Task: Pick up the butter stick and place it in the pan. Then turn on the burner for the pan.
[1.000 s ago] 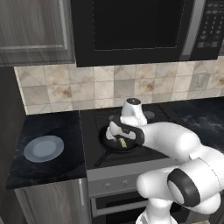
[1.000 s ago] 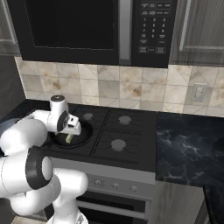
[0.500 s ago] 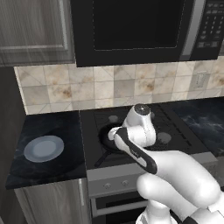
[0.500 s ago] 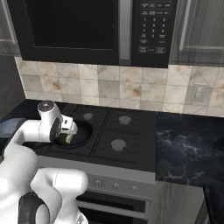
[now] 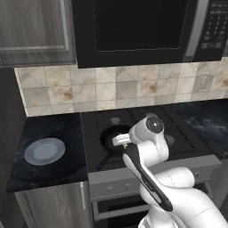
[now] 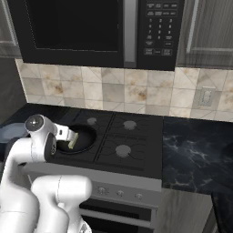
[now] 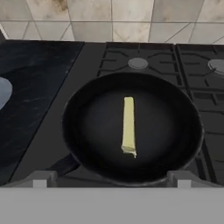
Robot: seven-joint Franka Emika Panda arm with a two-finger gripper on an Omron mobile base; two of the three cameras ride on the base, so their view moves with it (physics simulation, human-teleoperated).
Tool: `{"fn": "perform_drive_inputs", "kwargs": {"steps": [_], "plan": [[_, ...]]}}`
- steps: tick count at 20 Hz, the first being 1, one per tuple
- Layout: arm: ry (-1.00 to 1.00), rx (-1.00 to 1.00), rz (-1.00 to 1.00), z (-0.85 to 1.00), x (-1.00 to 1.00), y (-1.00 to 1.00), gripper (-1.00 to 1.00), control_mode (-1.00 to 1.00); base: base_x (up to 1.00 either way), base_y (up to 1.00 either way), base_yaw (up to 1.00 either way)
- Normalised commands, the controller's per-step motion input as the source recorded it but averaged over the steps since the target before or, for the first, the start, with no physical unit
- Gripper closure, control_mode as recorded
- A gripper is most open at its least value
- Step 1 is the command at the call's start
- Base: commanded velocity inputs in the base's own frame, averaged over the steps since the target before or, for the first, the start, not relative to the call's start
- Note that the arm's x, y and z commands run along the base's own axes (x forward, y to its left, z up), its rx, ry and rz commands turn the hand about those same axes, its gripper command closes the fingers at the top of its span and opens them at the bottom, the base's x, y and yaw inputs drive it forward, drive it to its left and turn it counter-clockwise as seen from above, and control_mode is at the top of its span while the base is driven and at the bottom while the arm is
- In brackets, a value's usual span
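A: Where did we find the butter stick (image 7: pixel 128 126)?

B: Inside the pan (image 7: pixel 87 131), flat on its floor, near the middle. Its long axis ran straight away from the gripper (image 7: pixel 111 180), which stood empty above the near rim, jaws spread wide.

A: What did the next move depend on?

B: We judged the knobs (image 5: pixel 128 185), on the stove's (image 6: pixel 136 136) front panel below the pan.

A: Other containers?

B: The plate (image 5: pixel 44 150) held nothing.

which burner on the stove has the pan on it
The front left burner: the black pan, with the butter stick lying in it, covers it. The back left burner and the two right-hand ones stand bare.
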Motion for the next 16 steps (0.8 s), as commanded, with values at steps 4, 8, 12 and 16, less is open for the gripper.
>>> {"fn": "perform_drive_inputs", "kwargs": {"steps": [4,8,12,16], "plan": [[-0.2,0.05,0.02,0.06,-0.46,0.01,-1.0,-1.0,0.0,0.0,0.0],[-0.21,0.07,0.03,0.13,-0.46,0.01,-1.0,-1.0,0.0,0.0,0.0],[-0.21,0.09,0.02,0.04,-0.35,0.0,-1.0,-1.0,0.0,0.0,0.0],[-0.24,0.12,0.05,-0.03,-0.32,0.0,-1.0,-1.0,0.0,0.0,0.0]]}}
